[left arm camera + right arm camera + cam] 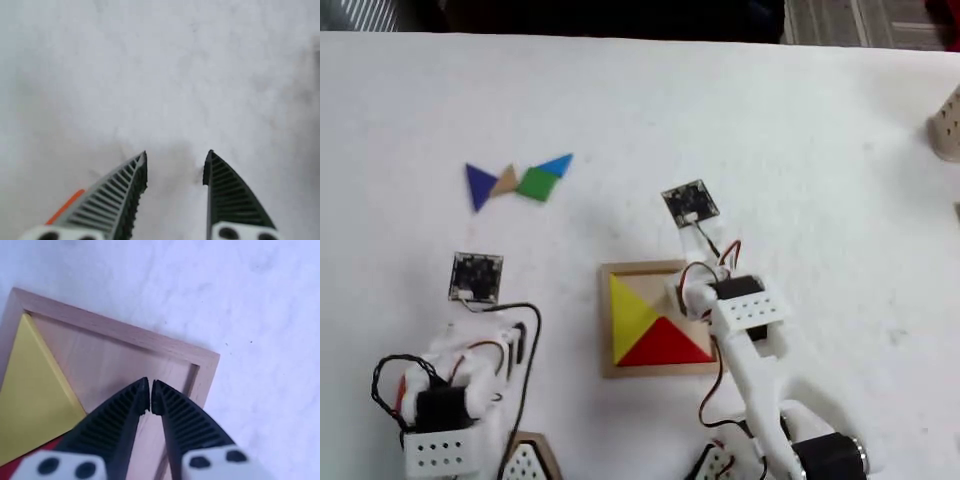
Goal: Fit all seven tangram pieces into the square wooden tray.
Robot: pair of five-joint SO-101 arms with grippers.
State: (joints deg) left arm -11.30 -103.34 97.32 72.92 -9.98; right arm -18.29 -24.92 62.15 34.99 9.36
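The square wooden tray (642, 269) lies in the middle front of the table, with a yellow triangle (628, 312) and a red triangle (665, 345) in it. My right gripper (686, 296) hangs over the tray's bare right part, shut with nothing in it. The right wrist view has the right gripper (150, 396) above bare tray floor, near the rim (115, 326) and the yellow triangle (30, 390). Far left lie a purple triangle (477, 184), a tan piece (506, 181), a green square (537, 184) and a blue triangle (558, 164). My left gripper (176, 167) is open over bare table at the front left.
Two small black square boards (476, 277) (690, 203) are mounted on my wrists above the white table, each with a cable running to an arm. A pale object (947, 124) stands at the right edge. The table's far half is open room.
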